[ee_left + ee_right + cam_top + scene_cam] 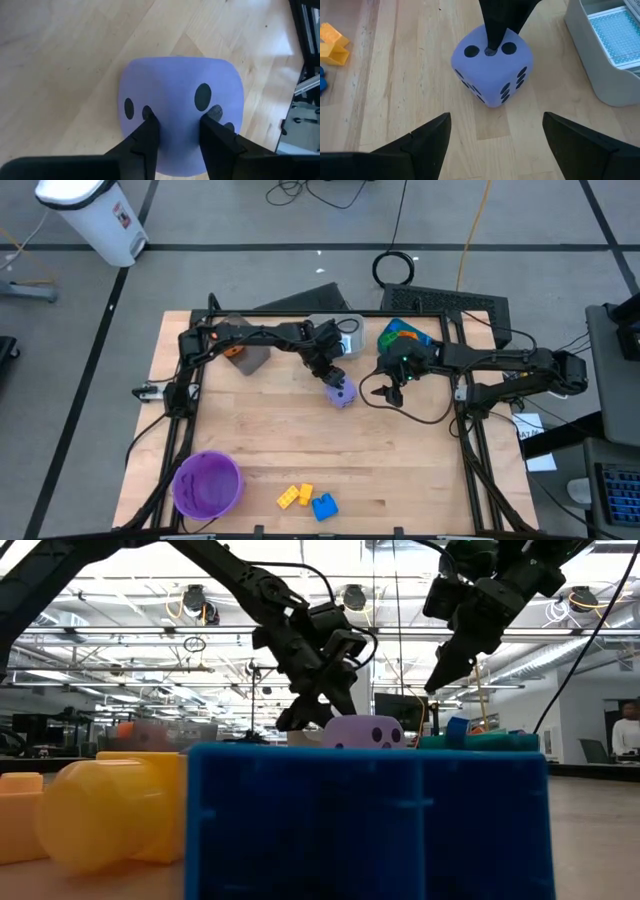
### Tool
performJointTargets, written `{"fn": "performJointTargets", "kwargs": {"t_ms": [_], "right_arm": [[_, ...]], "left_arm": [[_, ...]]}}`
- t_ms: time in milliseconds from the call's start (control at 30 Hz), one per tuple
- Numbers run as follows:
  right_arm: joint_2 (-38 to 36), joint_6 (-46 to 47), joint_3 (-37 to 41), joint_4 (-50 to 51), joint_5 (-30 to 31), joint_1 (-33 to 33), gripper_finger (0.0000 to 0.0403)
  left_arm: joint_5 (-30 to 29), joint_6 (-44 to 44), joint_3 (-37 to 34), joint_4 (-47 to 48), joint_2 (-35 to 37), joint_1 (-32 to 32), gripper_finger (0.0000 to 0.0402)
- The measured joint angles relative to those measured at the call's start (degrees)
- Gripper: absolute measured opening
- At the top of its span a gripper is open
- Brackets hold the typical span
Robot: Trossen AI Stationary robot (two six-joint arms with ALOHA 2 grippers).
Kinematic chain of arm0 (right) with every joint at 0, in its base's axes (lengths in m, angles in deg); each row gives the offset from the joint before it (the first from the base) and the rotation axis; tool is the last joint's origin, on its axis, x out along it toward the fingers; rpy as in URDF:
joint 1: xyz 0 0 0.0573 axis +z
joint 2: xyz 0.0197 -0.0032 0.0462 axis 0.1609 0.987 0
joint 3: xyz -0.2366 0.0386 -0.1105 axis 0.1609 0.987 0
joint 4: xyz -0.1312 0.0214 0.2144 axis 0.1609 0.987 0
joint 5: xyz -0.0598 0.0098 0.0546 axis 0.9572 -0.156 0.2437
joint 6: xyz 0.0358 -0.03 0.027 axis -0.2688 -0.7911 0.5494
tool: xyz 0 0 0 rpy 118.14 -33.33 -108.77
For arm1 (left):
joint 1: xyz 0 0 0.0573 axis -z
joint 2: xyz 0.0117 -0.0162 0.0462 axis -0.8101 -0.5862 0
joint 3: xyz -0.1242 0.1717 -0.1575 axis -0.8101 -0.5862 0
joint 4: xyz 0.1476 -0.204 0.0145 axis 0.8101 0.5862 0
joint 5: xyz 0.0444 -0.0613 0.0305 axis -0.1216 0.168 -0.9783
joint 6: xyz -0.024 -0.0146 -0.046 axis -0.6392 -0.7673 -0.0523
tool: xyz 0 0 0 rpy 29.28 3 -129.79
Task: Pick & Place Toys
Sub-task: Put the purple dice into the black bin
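A purple die [341, 391] with dark dots sits on the wooden table near its middle, resting on its underside. My left gripper [180, 127] reaches down onto the die [180, 85] from the far left, its fingers closed to a narrow gap. My right gripper [495, 145] hangs open above the table just right of the die [492, 70], with nothing between its fingers. Two yellow bricks [294, 495] and a blue brick [324, 506] lie by the near edge. My left gripper has both fingertips [150, 125] on the die's upper face [492, 50], between two of its dots, with a narrow strip of that face between them. The fingers come slanting down from the table's far left. The die rests on the table.
A purple round bowl [207, 483] stands at the near left. At the far edge are a teal bin [405, 338] holding toys, a whitish bin [610, 50] and a grey bin [250, 358] with something orange in it. Bare wood lies between the die and the near bricks.
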State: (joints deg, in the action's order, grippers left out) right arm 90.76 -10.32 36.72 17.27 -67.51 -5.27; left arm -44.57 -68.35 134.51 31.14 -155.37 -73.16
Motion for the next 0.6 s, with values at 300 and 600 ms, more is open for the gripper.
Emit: {"fn": "performJointTargets", "kwargs": {"t_ms": [300, 600], "right_arm": [[0.00, 1.51, 0.00, 0.02, 0.02, 0.00, 0.0304], [0.00, 1.73, 0.00, -0.12, 0.00, 0.00, 0.0304]], "left_arm": [[-2.71, 0.41, 3.47, 2.25, 2.14, 0.16, 0.0076], [-3.94, 1.19, 3.68, 6.32, 5.33, 0.70, 0.0029]]}}
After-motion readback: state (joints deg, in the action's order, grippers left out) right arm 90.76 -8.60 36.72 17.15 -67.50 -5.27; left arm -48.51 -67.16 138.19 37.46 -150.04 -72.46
